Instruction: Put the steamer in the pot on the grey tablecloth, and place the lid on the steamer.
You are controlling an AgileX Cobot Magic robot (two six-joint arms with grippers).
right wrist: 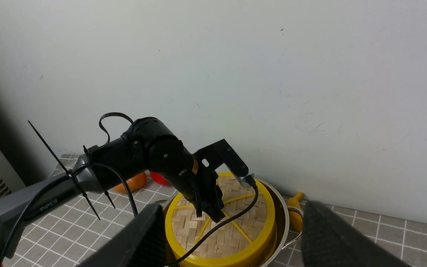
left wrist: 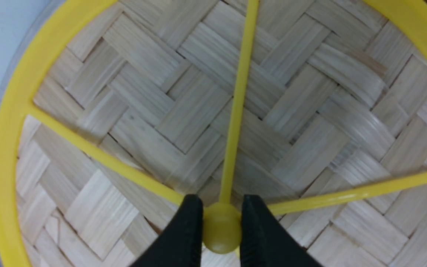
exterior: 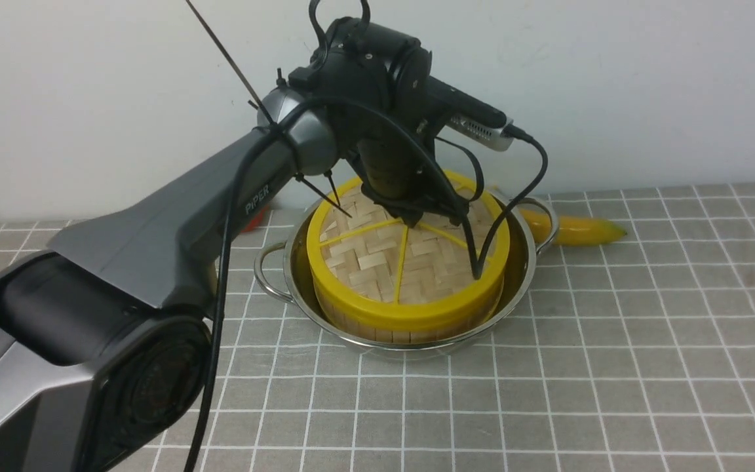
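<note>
The shiny pot (exterior: 529, 262) stands on the grey tablecloth (exterior: 580, 367). The steamer sits inside it; only its straight wooden sides (exterior: 364, 328) show. The woven lid (exterior: 377, 262) with yellow rim and spokes lies level on top of the steamer. My left gripper (exterior: 410, 219) reaches down at the lid's centre. In the left wrist view my left gripper (left wrist: 221, 207) has a black finger on each side of the lid's yellow hub knob (left wrist: 221, 231), touching it. My right gripper (right wrist: 232, 209) is open and empty, held high and pointing nearly level towards the wall.
A banana (exterior: 580, 229) lies behind the pot against the white wall, next to its right handle. An orange fruit (right wrist: 132, 183) and a red thing (right wrist: 159, 180) lie behind the left arm. A black cable (exterior: 502, 223) hangs across the lid.
</note>
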